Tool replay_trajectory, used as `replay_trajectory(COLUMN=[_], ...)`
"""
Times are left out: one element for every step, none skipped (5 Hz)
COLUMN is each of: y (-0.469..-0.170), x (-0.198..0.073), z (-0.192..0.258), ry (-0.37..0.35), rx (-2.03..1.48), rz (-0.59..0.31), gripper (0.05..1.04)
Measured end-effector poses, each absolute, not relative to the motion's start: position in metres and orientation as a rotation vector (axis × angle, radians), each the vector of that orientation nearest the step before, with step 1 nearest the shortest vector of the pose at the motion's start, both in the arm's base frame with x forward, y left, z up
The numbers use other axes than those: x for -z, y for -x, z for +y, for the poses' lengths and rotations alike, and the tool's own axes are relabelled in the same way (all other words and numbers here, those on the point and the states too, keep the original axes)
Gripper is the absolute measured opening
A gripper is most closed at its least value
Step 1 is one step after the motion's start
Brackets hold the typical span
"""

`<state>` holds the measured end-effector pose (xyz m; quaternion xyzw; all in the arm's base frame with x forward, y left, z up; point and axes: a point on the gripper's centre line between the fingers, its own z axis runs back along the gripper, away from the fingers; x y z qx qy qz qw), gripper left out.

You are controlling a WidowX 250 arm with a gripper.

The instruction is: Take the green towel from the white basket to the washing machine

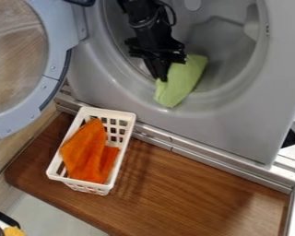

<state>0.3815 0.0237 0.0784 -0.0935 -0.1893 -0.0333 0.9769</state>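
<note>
The black gripper hangs down in the mouth of the washing machine, its fingers shut on the green towel. The light green cloth spreads to the right of and below the fingertips, and its lower corner overlaps the lower rim of the round opening. Whether the cloth touches that rim, I cannot tell. Below and left of the machine's opening stands the white basket, an orange towel inside it.
The machine's round door is swung open at the upper left. Metal rails run along the machine's base, beside the brown wooden board under the basket. Black and yellow items lie at the lower left corner.
</note>
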Motion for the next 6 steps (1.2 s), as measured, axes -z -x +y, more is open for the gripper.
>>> replay_trajectory(y=[-0.375, -0.364, -0.359, -0.346, -0.327, -0.309], x=[-0.078, -0.066, -0.076, -0.092, -0.123, -0.143], z=[0.02, 0.022, 0.021, 0.019, 0.015, 0.014], ry=[0.214, 0.195, 0.179, 0.168, 0.156, 0.143], rx=[0.046, 0.009, 0.0, 0.001, 0.015, 0.032], rz=[-0.407, -0.388, -0.416, -0.423, -0.478, -0.471], gripper=[0.225, 0.484, 0.795, 1.003, 1.005, 1.0])
